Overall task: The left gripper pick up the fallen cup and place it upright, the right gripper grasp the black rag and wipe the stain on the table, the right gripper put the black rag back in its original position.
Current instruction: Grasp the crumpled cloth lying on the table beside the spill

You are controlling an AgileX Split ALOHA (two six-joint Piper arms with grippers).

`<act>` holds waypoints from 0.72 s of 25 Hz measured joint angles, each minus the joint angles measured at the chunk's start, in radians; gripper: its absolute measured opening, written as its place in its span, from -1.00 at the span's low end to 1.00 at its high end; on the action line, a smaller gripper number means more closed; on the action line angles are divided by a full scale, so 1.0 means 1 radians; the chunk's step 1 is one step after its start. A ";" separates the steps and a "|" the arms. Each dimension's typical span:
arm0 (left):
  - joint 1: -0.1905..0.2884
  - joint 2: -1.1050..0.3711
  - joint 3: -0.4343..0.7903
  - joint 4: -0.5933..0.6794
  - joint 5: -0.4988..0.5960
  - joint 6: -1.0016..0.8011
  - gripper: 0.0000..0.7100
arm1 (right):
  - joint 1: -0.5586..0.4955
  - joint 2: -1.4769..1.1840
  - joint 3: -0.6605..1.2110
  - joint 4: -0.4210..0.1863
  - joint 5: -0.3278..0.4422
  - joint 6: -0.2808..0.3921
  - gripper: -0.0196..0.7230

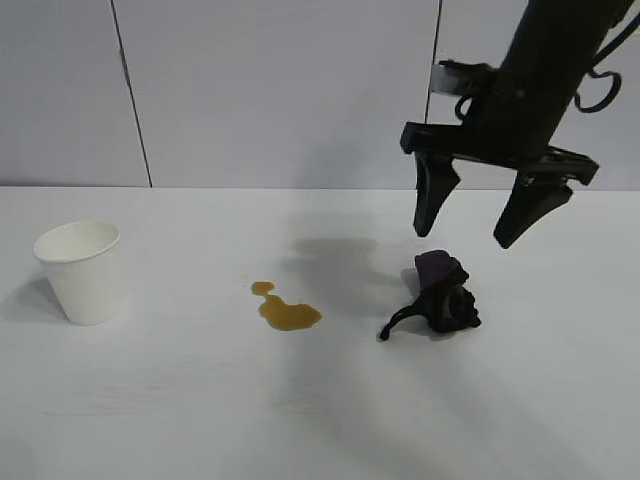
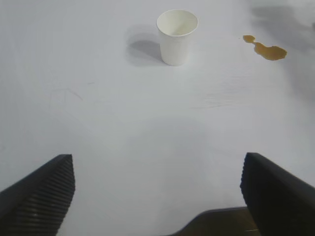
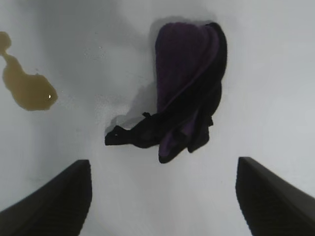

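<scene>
Directly beneath the right gripper (image 1: 464,238) found the black rag (image 1: 445,295), lying on the table (image 1: 320,420) under the gap between the two tapered fingers, clear of both tips and not yet touched. Saw those fingers spread wide apart, pointed steeply down, holding nothing.

Judged the rag soft, limp and very light: a bunched cloth with loose folds, matte black with a purple patch on its upper side, and a thin tail trailing out toward the stain (image 1: 288,310). Expected it to sag and drape once lifted, not keep its shape. Thought the thick middle of the bunch the best place to pinch, one finger on each side. Thought the tail a poor hold, thin and likely to slip or leave the bulk dangling. No fear of breakage; only of catching too few folds.

Noted the stain as a thin, glossy amber puddle, a large blob joined to a small one, well outside the right fingers on the smooth white tabletop.

Found the left gripper (image 2: 157,162) idle, its ribbed fingers (image 2: 44,191) wide apart and empty. Saw the cup (image 1: 80,270) well ahead of them, upright: white paper, tapered, rolled rim, light and easily crushed.
</scene>
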 joint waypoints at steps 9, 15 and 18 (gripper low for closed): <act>0.000 0.000 0.000 0.000 0.000 0.000 0.86 | 0.008 0.054 0.000 -0.108 -0.043 0.074 0.56; 0.000 0.000 0.000 0.000 0.000 0.000 0.86 | 0.008 0.097 0.000 -0.111 -0.073 0.077 0.56; 0.000 0.000 0.000 0.000 0.000 0.000 0.86 | 0.008 0.120 0.000 -0.109 -0.093 0.077 0.56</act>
